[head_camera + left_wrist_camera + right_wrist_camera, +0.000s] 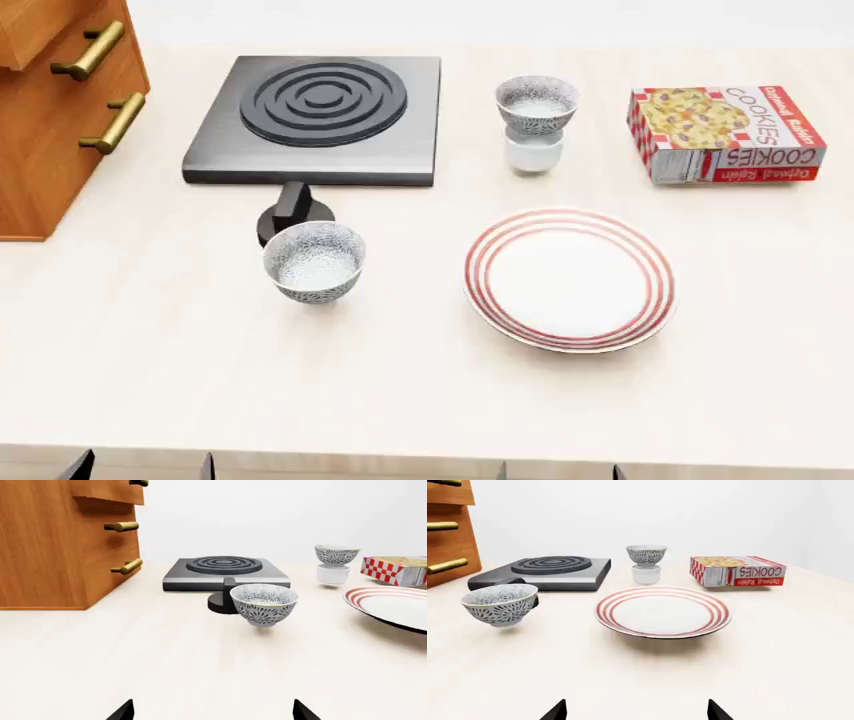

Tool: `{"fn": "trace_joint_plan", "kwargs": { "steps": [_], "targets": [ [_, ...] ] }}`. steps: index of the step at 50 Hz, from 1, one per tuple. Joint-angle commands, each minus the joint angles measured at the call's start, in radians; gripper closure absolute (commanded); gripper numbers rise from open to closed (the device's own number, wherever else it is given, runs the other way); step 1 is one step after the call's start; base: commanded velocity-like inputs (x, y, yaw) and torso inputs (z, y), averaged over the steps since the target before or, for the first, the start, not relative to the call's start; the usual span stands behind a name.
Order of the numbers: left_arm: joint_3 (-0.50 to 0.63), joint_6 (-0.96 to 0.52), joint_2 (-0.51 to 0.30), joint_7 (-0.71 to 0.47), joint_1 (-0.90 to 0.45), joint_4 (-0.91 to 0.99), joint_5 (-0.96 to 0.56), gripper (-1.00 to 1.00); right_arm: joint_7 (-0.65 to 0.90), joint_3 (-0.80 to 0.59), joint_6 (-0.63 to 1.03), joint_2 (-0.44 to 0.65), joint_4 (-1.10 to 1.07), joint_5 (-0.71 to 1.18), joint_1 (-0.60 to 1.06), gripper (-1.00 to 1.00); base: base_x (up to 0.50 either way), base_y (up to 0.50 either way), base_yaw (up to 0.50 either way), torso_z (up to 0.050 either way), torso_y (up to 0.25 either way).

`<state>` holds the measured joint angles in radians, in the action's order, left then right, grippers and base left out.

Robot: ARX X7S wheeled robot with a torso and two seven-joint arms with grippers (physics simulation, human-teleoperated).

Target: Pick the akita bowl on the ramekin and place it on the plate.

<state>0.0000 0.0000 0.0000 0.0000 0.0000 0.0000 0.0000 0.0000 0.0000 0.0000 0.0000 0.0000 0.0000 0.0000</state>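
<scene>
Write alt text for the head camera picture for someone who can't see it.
A patterned bowl sits on a small white cup at the back of a pale table, behind a red-ringed plate that holds nothing. A look-alike bowl stands left of the plate, with a black hotplate, a cookie box and wooden drawers around them.

A flat black square hotplate with concentric rings (318, 118) lies toward the table's far edge, its round black knob (294, 212) at its near side. Just beside that knob stands a second grey-patterned white bowl (315, 262). A wooden drawer cabinet with brass handles (60, 100) fills the far left corner, and a red-checked cardboard cookie box (725, 133) lies flat near the far right.
</scene>
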Motion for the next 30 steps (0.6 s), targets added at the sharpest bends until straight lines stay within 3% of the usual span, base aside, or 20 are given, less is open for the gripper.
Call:
{"fn": "trace_joint_plan", "kwargs": {
  "steps": [1, 11, 18, 30],
  "targets": [
    [0.022, 0.010, -0.018, -0.019, 0.000, -0.005, -0.005, -1.00, 0.025, -0.006, 0.009, 0.012, -0.002, 0.036, 0.003, -1.00, 0.00, 0.00, 0.00, 0.000, 0.000],
    [0.070, -0.034, -0.056, -0.044, 0.035, 0.125, -0.007, -1.00, 0.073, -0.018, 0.089, 0.048, -0.207, 0.088, -0.056, -1.00, 0.00, 0.00, 0.00, 0.000, 0.000],
    [0.058, -0.136, -0.076, -0.066, 0.107, 0.442, -0.034, -1.00, 0.097, -0.008, 0.184, 0.075, -0.484, 0.135, -0.126, -1.00, 0.00, 0.00, 0.00, 0.000, 0.000],
    [0.048, -0.223, -0.105, -0.092, 0.145, 0.692, -0.065, -1.00, 0.142, -0.023, 0.256, 0.117, -0.720, 0.110, -0.182, -1.00, 0.00, 0.00, 0.00, 0.000, 0.000]
  ]
}}
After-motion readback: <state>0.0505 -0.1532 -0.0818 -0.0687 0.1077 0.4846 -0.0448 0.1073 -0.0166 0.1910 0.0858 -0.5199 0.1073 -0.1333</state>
